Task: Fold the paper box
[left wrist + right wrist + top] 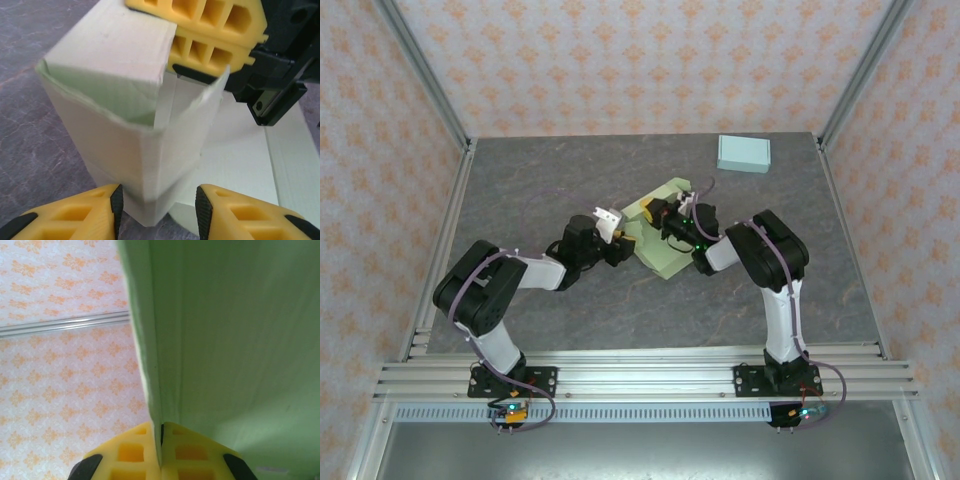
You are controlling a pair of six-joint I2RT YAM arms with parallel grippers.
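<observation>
Task item: the paper box (665,258) is a pale green card blank lying mid-table between the two arms, partly erected
Step in hand: forming a corner, with one raised corner (150,165) standing on its base and its top flap (115,55) leaning inward, not yet tucked
Left gripper (159,210): jaws part-way apart and straddling the foot of the corner; the left pad sits just beside the wall and a gap shows at the right pad, so nothing is gripped
Right gripper (161,437): jaws pinched tight on the top edge of an upright green wall panel at the far side of the corner
Progress: judged early to middle, since the rest of the blank lies flat on the table (570,170)
Next move: likely push the flap down inside the corner; this calls for the right grip to hold the wall upright and for light, square contact to avoid creasing
Other item: a pale blue box (744,153) sits far right, well apart
</observation>
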